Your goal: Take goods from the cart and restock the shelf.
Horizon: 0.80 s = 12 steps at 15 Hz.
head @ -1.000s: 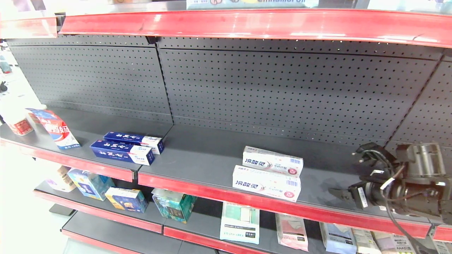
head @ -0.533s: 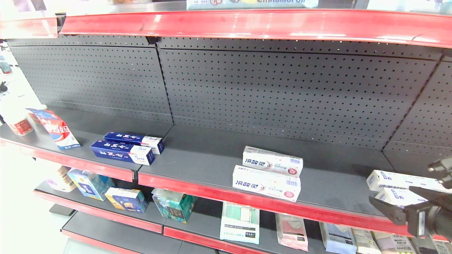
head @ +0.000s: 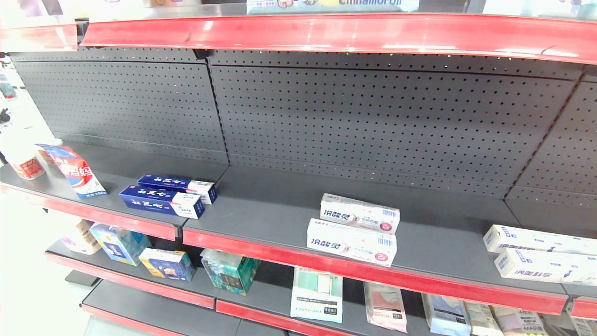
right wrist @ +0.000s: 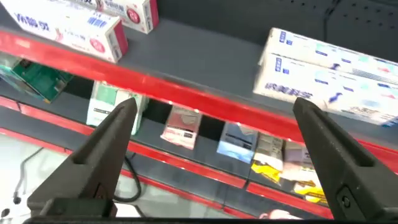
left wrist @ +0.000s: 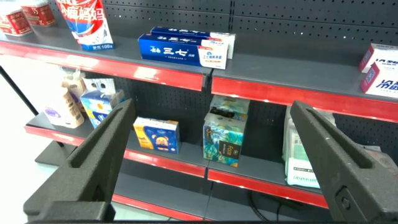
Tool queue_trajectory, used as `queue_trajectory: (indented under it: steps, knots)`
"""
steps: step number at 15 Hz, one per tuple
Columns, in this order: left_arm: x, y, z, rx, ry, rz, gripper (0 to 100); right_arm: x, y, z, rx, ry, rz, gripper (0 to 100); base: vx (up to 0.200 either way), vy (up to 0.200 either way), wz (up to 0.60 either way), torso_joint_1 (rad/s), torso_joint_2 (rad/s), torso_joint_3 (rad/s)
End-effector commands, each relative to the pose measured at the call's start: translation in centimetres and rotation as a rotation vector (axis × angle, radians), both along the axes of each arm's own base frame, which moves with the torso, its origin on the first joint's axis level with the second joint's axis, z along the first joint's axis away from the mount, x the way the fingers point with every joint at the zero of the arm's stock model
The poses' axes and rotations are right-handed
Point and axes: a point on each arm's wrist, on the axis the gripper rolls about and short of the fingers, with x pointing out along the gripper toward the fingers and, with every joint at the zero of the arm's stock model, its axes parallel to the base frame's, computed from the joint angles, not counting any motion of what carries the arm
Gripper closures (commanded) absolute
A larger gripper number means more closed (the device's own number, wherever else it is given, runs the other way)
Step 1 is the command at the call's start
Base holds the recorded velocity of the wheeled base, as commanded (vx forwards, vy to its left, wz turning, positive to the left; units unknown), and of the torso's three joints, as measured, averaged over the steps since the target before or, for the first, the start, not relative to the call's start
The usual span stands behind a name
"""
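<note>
Right gripper [right wrist: 216, 106] fingers [right wrist: 106, 155] released, empty, near shelf [head: 373, 275] edge. White boxes [right wrist: 329, 74] lie lengthwise along it, close together. Left gripper [left wrist: 212, 106] also released, empty.

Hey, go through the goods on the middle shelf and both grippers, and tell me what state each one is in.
Left gripper: open, empty.
Right gripper: open, empty.
Blue boxes: two, lying flat on the shelf, one behind the other.
Pink-white boxes: two, lying flat, one behind the other.
White boxes: two, lying flat at the right end.
Pouch: standing, tilted.
</note>
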Motion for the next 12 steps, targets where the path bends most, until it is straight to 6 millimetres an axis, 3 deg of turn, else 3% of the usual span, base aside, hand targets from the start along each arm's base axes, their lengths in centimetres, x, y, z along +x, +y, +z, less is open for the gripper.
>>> queue_trajectory:
  steps: [1,5,12]
  knots:
    - [0.0,0.0,0.0,0.0,0.001,0.001,0,-3.7,0.0,-1.3,-0.026,-0.165,0.013,0,0.0,0.0,0.0,0.0,0.0,0.0]
    - [0.0,0.0,0.0,0.0,0.001,0.001,0,-5.4,0.0,-2.1,0.005,-0.27,-0.01,0,0.0,0.0,0.0,0.0,0.0,0.0]
    - [0.0,0.0,0.0,0.005,0.001,-0.002,0,-5.2,-0.3,-1.9,0.125,-0.357,-0.163,0,0.0,0.0,0.0,0.0,0.0,0.0]
